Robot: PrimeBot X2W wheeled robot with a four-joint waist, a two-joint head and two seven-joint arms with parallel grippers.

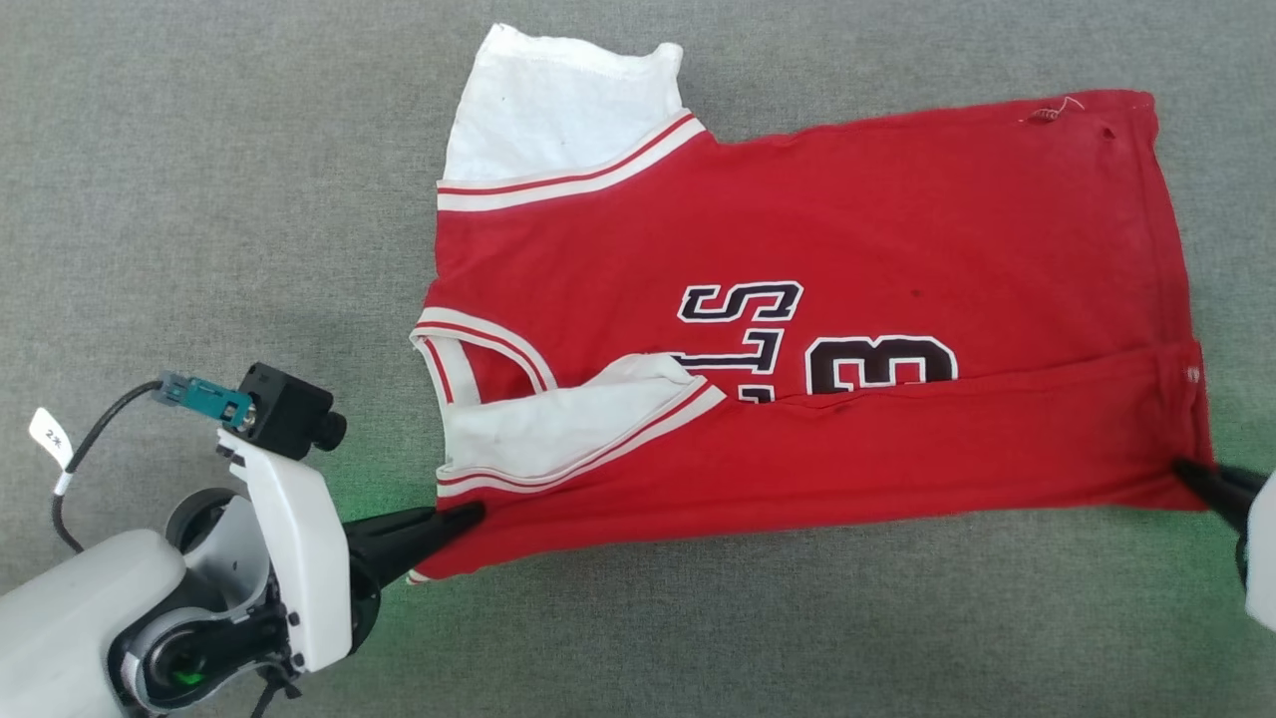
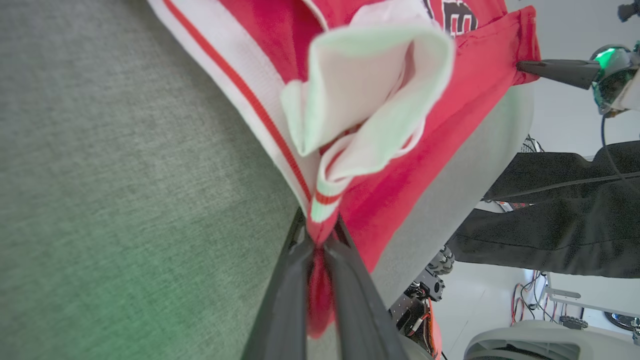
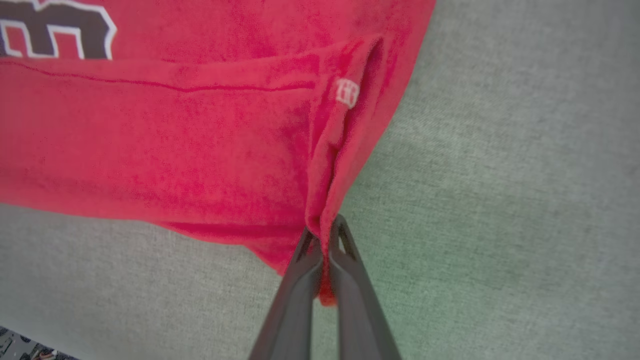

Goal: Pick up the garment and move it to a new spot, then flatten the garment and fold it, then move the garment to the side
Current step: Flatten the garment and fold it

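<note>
While my head camera looks down, the bright red soft-fabric shirt with white sleeve panels and striped trim (image 1: 897, 229) lies spread on the grey woven surface (image 1: 199, 199), with the collar toward my left and the hem toward my right. The shirt's near long edge is folded over onto its body, partly covering the black, white-outlined lettering (image 1: 877, 364). One white sleeve (image 1: 568, 424) lies on top near that fold, and the other white sleeve (image 1: 558, 100) sticks out flat at the shirt's far edge. My left gripper (image 1: 469, 516) is clamped on the shirt's near shoulder corner. My right gripper (image 1: 1186, 469) is at the shirt's near hem corner.

From my left wrist, my left gripper (image 2: 318, 235) has its two dark fingers pressed together, with red cloth and striped trim of the shirt (image 2: 390, 190) squeezed between them. The white sleeve (image 2: 370, 90) billows loosely just beyond that grip. At the shirt's opposite corner, my right gripper (image 2: 522, 65) meets the hem.

From my right wrist, my right gripper (image 3: 322, 230) is closed tight on a ridge of the shirt's (image 3: 175, 140) hem corner, and a sliver of red cloth pokes out between the fingers. A small white mark (image 3: 347, 92) sits on the shirt just beyond the grip.
</note>
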